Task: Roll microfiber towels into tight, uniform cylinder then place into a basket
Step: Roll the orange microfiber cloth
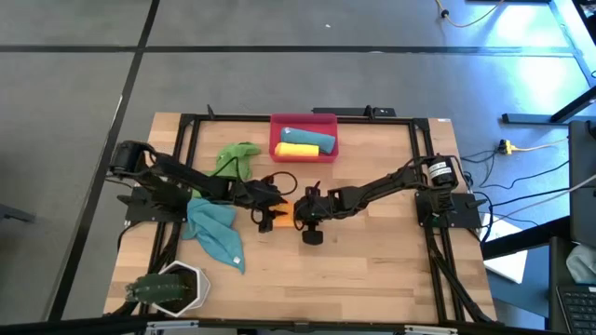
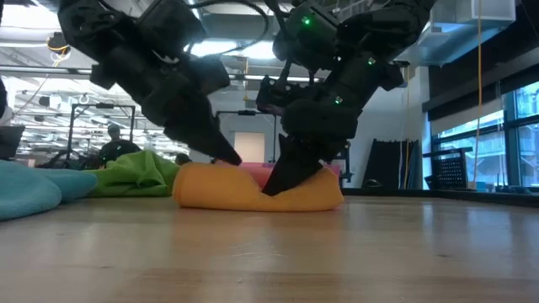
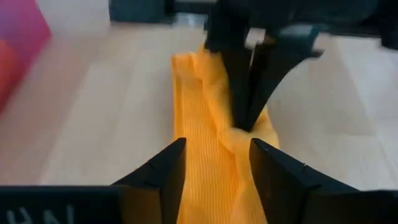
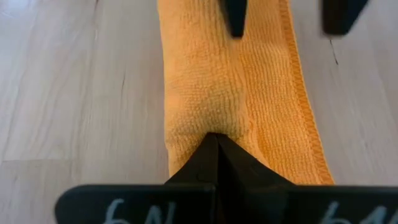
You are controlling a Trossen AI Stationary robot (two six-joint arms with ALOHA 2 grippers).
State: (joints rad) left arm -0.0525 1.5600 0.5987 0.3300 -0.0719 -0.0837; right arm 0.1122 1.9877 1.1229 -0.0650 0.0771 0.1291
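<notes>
Here, an orange towel [image 1: 282,219] is seen folded into a short strip and is laid on the wooden table [image 1: 372,261], near its middle, in front of the basket [image 1: 304,138]. The strip is met by both arms from opposite sides. The left gripper [image 3: 212,168] is placed at one end of the strip, and its fingers are spread, with the cloth between them but not squeezed. The right gripper [image 4: 216,146] is pressed on the other end, and its fingers are closed together into the fabric, so that a fold of the orange towel is pinched. In the basket, a yellow roll [image 1: 297,149] and a teal roll [image 1: 309,138] are already laid side by side. A green towel [image 1: 235,155] is left crumpled beside the basket, and a teal-blue towel [image 1: 216,231] is spread loosely under the left arm. A white pot with a plant [image 1: 170,287] is placed at the table's near left corner.
</notes>
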